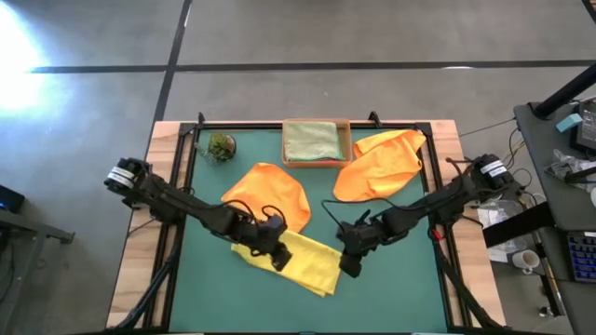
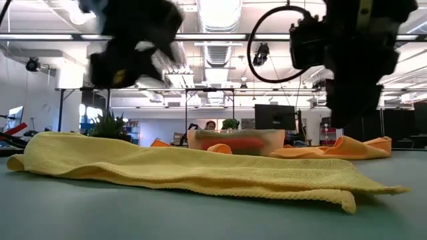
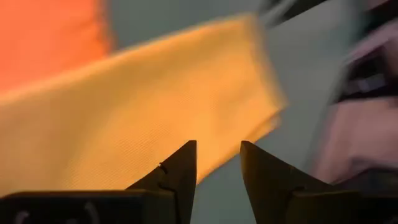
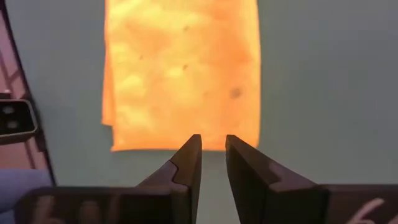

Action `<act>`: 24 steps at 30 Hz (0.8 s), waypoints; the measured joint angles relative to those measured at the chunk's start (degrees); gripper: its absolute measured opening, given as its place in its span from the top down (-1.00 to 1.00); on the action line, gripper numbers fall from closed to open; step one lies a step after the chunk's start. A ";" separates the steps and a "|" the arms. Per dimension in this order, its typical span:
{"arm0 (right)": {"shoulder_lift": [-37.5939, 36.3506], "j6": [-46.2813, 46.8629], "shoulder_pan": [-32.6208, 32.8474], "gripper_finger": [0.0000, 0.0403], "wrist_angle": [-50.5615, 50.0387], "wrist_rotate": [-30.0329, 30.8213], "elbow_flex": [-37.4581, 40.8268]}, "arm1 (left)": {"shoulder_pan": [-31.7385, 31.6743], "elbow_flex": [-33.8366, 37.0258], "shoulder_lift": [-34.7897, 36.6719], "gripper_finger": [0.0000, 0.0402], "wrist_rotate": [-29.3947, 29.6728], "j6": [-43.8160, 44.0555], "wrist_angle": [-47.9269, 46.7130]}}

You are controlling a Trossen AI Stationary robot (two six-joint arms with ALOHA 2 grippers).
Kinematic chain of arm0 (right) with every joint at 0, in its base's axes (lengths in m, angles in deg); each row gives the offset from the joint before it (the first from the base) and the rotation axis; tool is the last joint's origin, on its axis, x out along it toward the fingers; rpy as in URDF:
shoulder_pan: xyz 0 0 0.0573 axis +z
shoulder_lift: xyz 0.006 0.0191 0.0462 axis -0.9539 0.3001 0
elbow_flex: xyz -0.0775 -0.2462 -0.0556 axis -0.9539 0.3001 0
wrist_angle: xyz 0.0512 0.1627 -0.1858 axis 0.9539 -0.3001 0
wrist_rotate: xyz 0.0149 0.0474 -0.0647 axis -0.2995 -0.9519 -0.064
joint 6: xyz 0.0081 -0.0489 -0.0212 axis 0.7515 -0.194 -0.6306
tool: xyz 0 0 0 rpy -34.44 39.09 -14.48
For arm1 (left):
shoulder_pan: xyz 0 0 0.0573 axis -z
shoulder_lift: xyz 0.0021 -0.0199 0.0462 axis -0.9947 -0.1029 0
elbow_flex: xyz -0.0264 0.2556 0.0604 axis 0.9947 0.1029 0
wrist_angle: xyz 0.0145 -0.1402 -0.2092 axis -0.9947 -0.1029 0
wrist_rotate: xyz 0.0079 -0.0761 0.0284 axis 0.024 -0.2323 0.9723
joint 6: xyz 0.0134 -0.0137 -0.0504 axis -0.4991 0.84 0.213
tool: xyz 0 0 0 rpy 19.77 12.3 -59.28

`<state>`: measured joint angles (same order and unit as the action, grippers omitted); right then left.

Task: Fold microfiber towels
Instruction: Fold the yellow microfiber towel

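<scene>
The left pincer and right pincer, each parted and empty, are held above the middle and the right end, respectively, of the folded yellow microfiber towel. The towel is laid flat on the green-matted tabletop below them.

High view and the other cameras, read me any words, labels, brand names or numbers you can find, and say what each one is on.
No text can be read in any view.
Yellow towel, orange towels, folded green towel in the cardboard tray: plain, no labels showing.
Cluttered side table at the right: items too small to read.
Room behind the table: a monitor is dark; nothing there is legible.
</scene>
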<state>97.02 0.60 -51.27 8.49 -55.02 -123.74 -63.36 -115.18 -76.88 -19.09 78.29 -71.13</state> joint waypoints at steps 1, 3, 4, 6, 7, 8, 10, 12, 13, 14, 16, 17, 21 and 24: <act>0.00 -1.30 -0.51 0.67 0.03 0.04 0.00 | 0.00 -0.19 -0.35 0.46 0.42 -0.03 3.25; 0.04 -3.97 -1.59 0.67 0.04 0.12 0.04 | 0.00 -0.54 -1.51 0.46 1.18 -0.27 7.44; 0.13 -5.04 -2.04 0.67 0.07 0.13 0.04 | 0.04 -0.79 -2.25 0.46 1.30 -0.53 8.45; 0.33 -6.89 -2.94 0.67 0.05 0.07 0.07 | 0.39 -1.25 -3.35 0.46 1.41 -0.52 8.67; 0.33 -8.30 -3.20 0.67 -0.08 0.00 0.09 | 0.72 -1.38 -3.91 0.46 1.41 -0.09 8.76; 0.33 -9.96 -3.45 0.66 -0.09 -0.10 0.09 | 1.18 -1.40 -4.28 0.46 1.41 0.14 8.84; 0.33 -12.97 -3.76 0.62 0.10 -0.31 0.09 | 2.46 -1.38 -5.02 0.46 1.39 2.20 8.66; 0.42 -14.94 -4.35 0.55 0.09 -1.54 0.09 | 4.03 -1.38 -5.22 0.46 1.38 5.10 8.70; 0.71 -15.55 -4.71 0.52 0.21 -2.91 0.09 | 4.90 -1.38 -5.22 0.46 1.40 6.48 8.74; 1.10 -16.28 -5.14 0.48 0.35 -4.26 0.09 | 5.75 -1.38 -5.22 0.46 1.48 7.95 8.89; 2.30 -17.55 -5.63 0.40 0.39 -5.90 0.13 | 7.72 -1.38 -5.22 0.46 2.71 10.83 8.85; 3.12 -18.34 -5.84 0.36 0.56 -6.36 0.17 | 8.65 -1.38 -5.22 0.46 3.81 12.11 8.84; 6.49 -20.45 -6.52 0.25 0.99 -6.88 0.17 | 12.01 -1.34 -5.22 0.46 8.22 17.82 8.84; 8.50 -20.59 -7.11 0.19 1.81 -9.15 0.17 | 13.99 -1.31 -5.22 0.46 11.27 21.32 8.83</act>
<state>105.53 -19.99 -58.38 10.31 -64.17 -123.57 -49.38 -116.49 -82.10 -7.82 99.62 -62.30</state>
